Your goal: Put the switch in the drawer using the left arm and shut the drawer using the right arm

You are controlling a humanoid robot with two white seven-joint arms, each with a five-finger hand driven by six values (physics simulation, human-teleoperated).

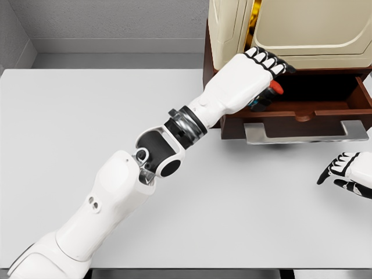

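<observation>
Switch (272,90) parts, a red end and a bluish end with dark body between, show beneath the left hand (256,78), whose fingers are curled down around the device over the open drawer (325,96); only one switch is visible, and most of it is hidden by the palm, so how it lies cannot be told. One drawer stands pulled out from the dark brown cabinet (212,64), its interior shadowed and its front panel carrying one flat metallic handle (305,132) that juts toward the robot. On top of the cabinet sits one cream-coloured appliance-like box (302,29) with a gold strip between two of its panels. Two white arms are in view. The left arm (110,203) runs from the lower left corner diagonally across the white table (87,116) to the drawer's left front corner, with one dark elbow joint and one banded wrist ring showing. The right hand (347,174) enters at the right edge, low over the table just in front of and below the handle, apart from it, its black-tipped fingers spread loosely and gripping nothing. The table surface around both arms is plain white, bounded behind by a grey wall (116,23).
</observation>
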